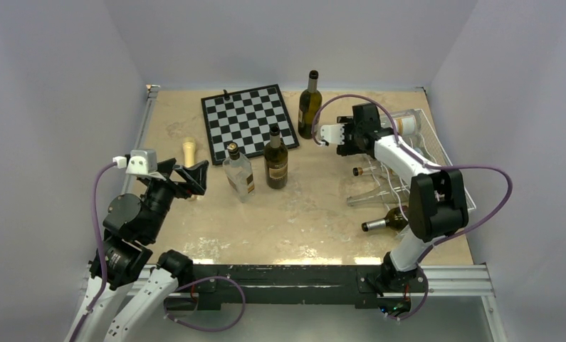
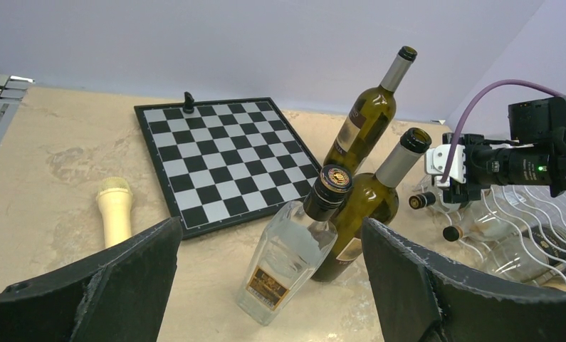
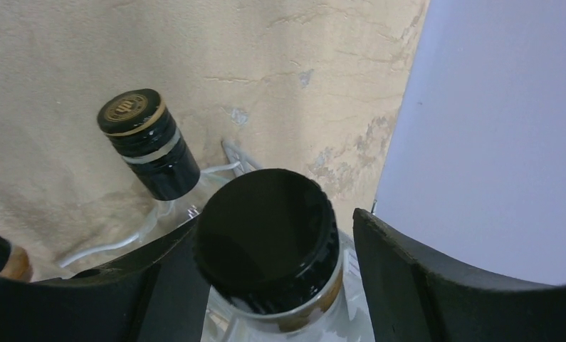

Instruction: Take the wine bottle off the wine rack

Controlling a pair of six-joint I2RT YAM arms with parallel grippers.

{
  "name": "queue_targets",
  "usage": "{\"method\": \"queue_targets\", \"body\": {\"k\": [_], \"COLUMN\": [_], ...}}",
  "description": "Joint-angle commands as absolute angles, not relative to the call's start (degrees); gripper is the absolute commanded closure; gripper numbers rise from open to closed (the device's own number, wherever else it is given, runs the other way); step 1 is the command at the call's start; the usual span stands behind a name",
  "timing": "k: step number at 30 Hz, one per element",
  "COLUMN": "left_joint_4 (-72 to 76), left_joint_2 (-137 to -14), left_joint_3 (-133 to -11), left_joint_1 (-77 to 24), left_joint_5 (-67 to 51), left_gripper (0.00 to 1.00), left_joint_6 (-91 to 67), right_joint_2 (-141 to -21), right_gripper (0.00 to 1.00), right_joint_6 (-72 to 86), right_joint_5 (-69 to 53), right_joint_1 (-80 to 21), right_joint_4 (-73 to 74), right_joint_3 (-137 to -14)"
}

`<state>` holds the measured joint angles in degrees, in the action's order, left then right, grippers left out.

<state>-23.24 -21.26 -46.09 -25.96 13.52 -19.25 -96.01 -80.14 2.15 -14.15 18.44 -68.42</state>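
Two dark fingers (image 3: 415,285) are filling the bottom of the right wrist view, standing either side of the black screw cap (image 3: 265,239) of the wine bottle (image 1: 406,123). The right gripper (image 1: 369,132) is sitting part-open around that cap. One pad looks to be touching it and a sliver of gap is showing on the other side, so it is bracketing rather than clamping.

The bottle is lying on its side in the far row of the wine rack (image 2: 529,214), at the right of the table, with its neck pointing left. That is probably why the arm is coming in at the cap end, where the glass is slim enough for the jaws to span. A gold-topped bottle (image 3: 141,135) is lying in the next cradle, just beside it.

The left gripper (image 1: 194,174) is hanging wide open and empty at the near left. It is well apart from the rack and is facing three upright bottles (image 1: 276,158) and the chessboard (image 1: 248,121), likely so as not to crowd the reach.
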Motion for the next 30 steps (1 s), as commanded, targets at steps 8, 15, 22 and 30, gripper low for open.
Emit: {"method": "queue_targets", "body": {"k": [8, 15, 22, 30], "left_joint_4": [-21.44, -21.53, -21.48, -21.40], "left_joint_2": [-21.82, -22.25, -21.72, -20.99], "left_joint_3": [-46.03, -46.03, -46.03, -46.13], "left_joint_1": [-26.19, -26.19, -26.16, -26.19], "left_joint_5": [14.10, 14.23, 14.12, 13.59], "left_gripper": [0.00, 0.00, 0.00, 0.00], "left_joint_6": [-18.06, -18.02, -18.02, -18.11], "right_joint_2": [-95.81, -94.86, -92.13, -89.09], "right_gripper": [0.38, 0.58, 0.87, 1.00], "right_joint_6": [-81.76, -83.10, -81.51, -81.12], "right_joint_5": [2.87, 2.92, 5.76, 10.81], "right_joint_1": [-11.77, -11.58, -12.07, -13.61], "right_joint_4": [11.47, 12.99, 12.19, 10.46], "right_joint_3": [-67.98, -68.81, -67.92, -65.90]}}
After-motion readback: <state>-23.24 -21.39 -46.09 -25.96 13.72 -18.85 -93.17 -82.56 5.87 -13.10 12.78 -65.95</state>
